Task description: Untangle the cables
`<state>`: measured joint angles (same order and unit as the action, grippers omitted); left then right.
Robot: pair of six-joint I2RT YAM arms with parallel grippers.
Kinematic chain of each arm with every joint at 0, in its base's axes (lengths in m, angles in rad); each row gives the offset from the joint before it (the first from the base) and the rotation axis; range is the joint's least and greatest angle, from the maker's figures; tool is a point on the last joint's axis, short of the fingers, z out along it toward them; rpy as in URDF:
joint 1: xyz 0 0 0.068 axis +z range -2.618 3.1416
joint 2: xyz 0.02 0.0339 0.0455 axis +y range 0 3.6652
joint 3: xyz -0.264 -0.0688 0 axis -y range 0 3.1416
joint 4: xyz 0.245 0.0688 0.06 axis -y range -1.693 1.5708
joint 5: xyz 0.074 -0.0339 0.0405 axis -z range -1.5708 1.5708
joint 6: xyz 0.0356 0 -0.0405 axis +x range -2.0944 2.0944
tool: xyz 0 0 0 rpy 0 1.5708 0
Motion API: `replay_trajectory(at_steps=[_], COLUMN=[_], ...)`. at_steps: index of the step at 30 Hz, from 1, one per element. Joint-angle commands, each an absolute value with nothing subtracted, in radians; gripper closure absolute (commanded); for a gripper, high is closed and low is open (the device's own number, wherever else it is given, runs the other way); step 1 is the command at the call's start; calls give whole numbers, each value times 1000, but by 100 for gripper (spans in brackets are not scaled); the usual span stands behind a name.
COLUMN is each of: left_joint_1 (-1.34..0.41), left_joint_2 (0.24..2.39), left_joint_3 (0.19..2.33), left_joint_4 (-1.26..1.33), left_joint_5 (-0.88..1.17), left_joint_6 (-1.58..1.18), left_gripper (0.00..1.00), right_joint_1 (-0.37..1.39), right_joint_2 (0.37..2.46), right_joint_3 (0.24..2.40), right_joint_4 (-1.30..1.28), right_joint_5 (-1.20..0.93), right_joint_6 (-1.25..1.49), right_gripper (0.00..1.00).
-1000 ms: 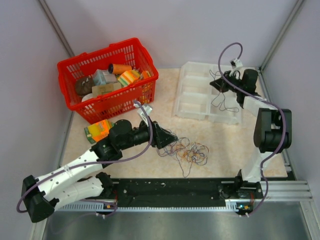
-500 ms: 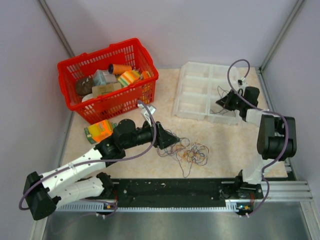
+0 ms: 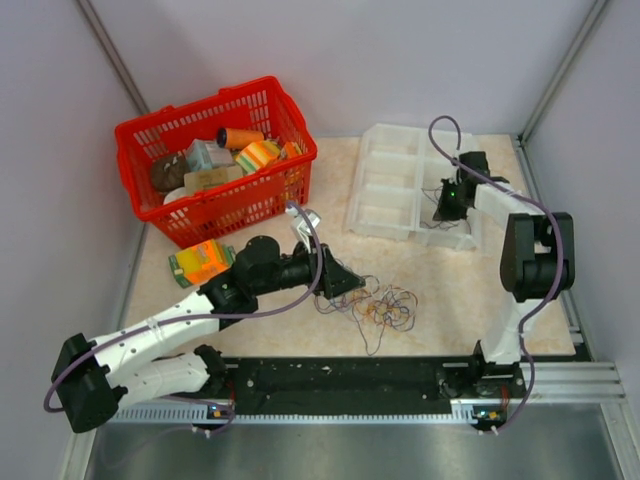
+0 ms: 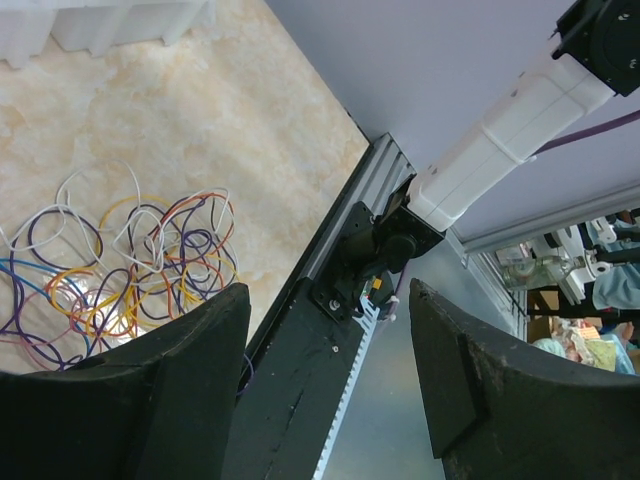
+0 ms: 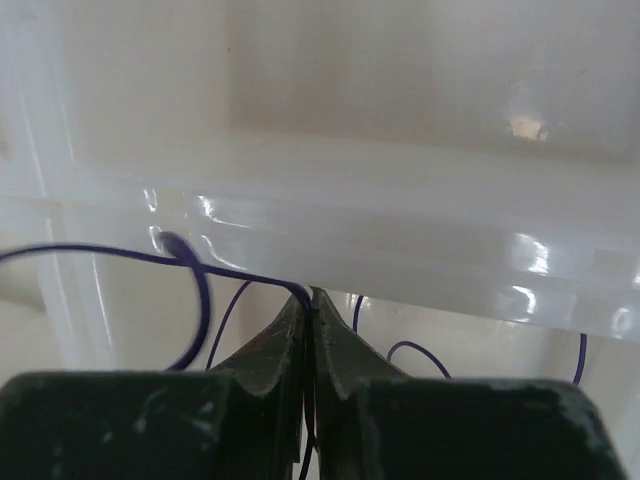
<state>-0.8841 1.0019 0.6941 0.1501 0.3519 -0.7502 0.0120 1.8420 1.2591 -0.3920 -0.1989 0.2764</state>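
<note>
A tangle of thin cables [image 3: 378,303], purple, orange, yellow and white, lies on the table in front of the arms; it also shows in the left wrist view [image 4: 120,255]. My left gripper [image 3: 352,281] is open and empty at the tangle's left edge, its wide jaws apart [image 4: 330,385]. My right gripper [image 3: 443,207] is shut on a dark purple cable [image 5: 150,255] over the clear plastic tray [image 3: 392,185]. The cable runs out from between the closed fingertips [image 5: 312,298] and loops to the left against the tray wall [image 5: 400,250].
A red basket [image 3: 200,215] full of packets and boxes stands at the back left. A yellow-green box [image 3: 197,261] lies in front of it. The black rail [image 3: 350,375] runs along the near edge, with a metal ledge below.
My right gripper has come down and toward the front with the purple cable, from above the tray's right end to low over the tray. My left gripper has edged right toward the tangle.
</note>
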Motion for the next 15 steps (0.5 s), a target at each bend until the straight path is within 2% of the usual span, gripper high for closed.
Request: replay_trajectory(at_steps=[1, 4, 6, 9, 15], left_joint_1=[-881, -881, -881, -881, -881], left_joint_2=[991, 976, 953, 928, 942], left_joint_3=[713, 695, 675, 644, 700], left_joint_4=[222, 216, 219, 235, 167], left_joint_5=[376, 376, 361, 328, 364], left_joint_6=[-744, -745, -749, -764, -732], left_gripper=[31, 31, 31, 31, 31], right_joint_1=[41, 46, 54, 58, 57], right_joint_2=[1891, 1836, 1799, 1757, 1663], right_joint_3=[1373, 1358, 1356, 1356, 1316], right_joint_4=[-590, -578, -568, -572, -558], right_joint_5=[-39, -47, -80, -115, -196], right_joint_6=[181, 161, 166, 176, 187], right_gripper=[93, 74, 68, 64, 63])
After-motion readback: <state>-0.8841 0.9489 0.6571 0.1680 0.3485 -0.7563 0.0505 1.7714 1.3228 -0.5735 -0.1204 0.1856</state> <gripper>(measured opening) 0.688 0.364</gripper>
